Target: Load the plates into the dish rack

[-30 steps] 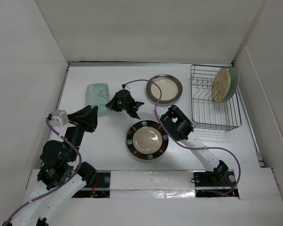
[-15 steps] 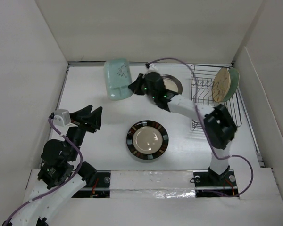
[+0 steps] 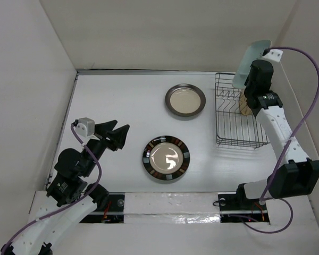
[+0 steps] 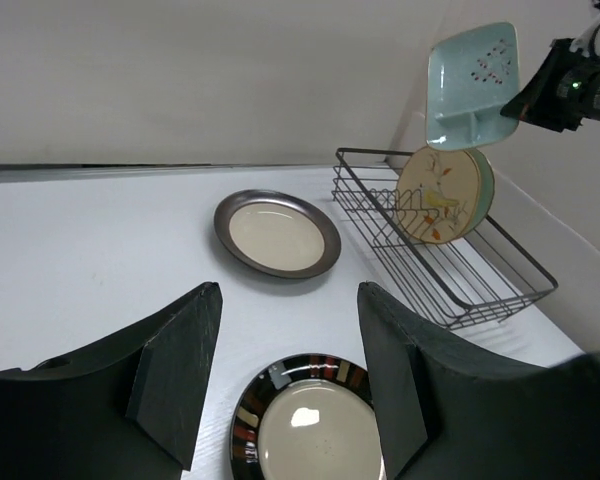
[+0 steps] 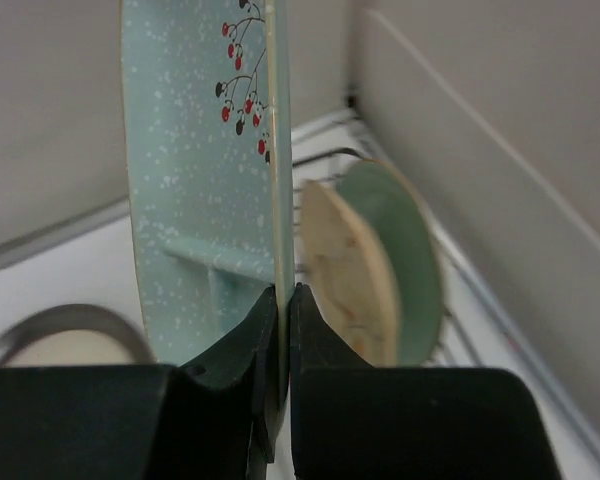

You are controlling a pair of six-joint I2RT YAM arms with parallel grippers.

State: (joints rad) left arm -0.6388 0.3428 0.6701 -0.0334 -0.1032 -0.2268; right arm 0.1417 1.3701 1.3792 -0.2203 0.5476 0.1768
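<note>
rectangular green plate (image 3: 247, 61) went from counter (image 3: 122, 101) to above dish rack (image 3: 239, 139) — right fingers (image 5: 245, 365) clamped on its edge, left fingers (image 4: 175, 375) apart, empty. Slotting next.

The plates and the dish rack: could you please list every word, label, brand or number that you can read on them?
None: no words, numbers or brand marks are readable in any view.
The pale-green rectangular plate bears only a berry-sprig pattern, the cream floral plate only a painted plant.
</note>
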